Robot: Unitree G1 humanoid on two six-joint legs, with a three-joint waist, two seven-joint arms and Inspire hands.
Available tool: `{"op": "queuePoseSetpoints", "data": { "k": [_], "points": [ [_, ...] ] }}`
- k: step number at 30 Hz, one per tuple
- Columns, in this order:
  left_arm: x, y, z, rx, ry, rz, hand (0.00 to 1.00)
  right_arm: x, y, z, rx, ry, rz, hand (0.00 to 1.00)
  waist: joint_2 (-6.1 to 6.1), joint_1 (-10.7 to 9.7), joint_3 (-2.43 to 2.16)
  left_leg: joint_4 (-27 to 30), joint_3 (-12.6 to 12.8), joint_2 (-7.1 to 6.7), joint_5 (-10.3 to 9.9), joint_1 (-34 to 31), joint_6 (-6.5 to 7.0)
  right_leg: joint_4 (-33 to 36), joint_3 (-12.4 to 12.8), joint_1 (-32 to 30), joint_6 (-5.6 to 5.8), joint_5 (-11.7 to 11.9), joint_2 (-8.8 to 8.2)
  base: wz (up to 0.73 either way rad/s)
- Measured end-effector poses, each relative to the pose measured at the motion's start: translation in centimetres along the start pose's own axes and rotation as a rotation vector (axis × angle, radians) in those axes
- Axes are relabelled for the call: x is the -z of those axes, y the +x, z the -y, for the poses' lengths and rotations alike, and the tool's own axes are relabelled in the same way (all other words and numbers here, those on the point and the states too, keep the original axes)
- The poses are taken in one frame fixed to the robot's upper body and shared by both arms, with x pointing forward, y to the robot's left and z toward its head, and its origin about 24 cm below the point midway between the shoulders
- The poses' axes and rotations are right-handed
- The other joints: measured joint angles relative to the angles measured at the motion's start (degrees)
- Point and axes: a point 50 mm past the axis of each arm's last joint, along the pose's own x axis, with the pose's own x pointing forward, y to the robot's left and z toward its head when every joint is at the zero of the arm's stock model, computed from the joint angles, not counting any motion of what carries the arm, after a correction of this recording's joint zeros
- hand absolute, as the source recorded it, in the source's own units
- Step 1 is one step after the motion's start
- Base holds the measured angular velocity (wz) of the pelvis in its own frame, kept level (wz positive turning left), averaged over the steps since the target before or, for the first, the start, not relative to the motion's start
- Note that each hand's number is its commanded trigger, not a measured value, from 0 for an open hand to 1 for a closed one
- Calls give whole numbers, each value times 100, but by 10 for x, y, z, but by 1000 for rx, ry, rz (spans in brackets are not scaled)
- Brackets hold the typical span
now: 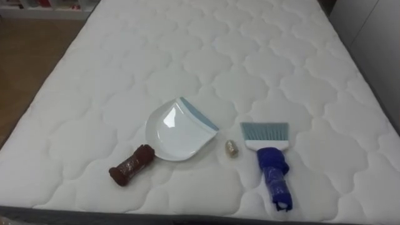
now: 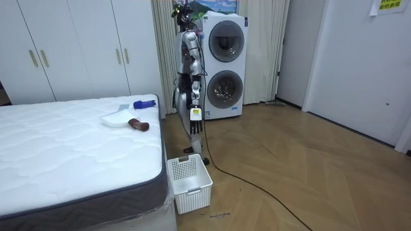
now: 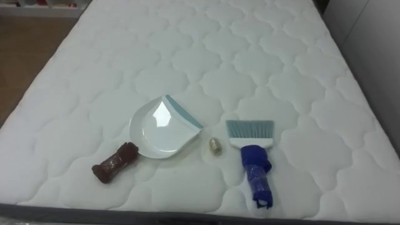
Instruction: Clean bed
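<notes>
White bed (image 1: 262, 56) padding yields, so the brush (image 1: 272, 165) may flick the scrap (image 1: 232, 149) past the dustpan (image 1: 177, 131); the left hand (image 2: 196, 125) is open.

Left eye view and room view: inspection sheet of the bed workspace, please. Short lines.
Surface: white quilted mattress, no bedding on it.
Job's things: white dustpan with a brown handle, near-left; blue brush, near-right, bristles pointing away; both lie unheld.
Clutter: one small tan scrap between dustpan and brush.
Hands: left hand hangs at the robot's side, off the bed.
Cables: nothing seen on the mattress.
Surroundings: white basket on the wood floor by the bed's corner; stacked laundry machines behind the robot; wardrobes.
</notes>
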Motion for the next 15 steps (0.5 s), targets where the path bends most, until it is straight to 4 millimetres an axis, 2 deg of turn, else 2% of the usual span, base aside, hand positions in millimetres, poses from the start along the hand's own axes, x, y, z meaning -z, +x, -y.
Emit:
{"op": "queuePoseSetpoints", "data": {
  "k": [2, 8, 15],
  "points": [
    [-9, 1, -5, -48, -23, 45, 0, -3, 0, 1, 11, -2, 22, 0, 33, 7, -23, 2, 5, 2, 0, -26, 0, -1, 17, -48, 0, 0, 3, 0],
    [-48, 0, -28, -203, -189, 224, 0, -16, 0, 8, 31, 16, 114, 0, 42, 1, -30, 24, 6, 3, 1, -76, 0, 16, 11, -88, -3, 6, 1, 0],
    [-112, -20, -61, -391, -372, 540, 0, -24, 0, 10, 37, 36, 174, 0, 81, 8, -23, 13, 10, 2, 1, -87, 1, 35, 20, -103, -2, 10, 1, 0]
  ]
}}
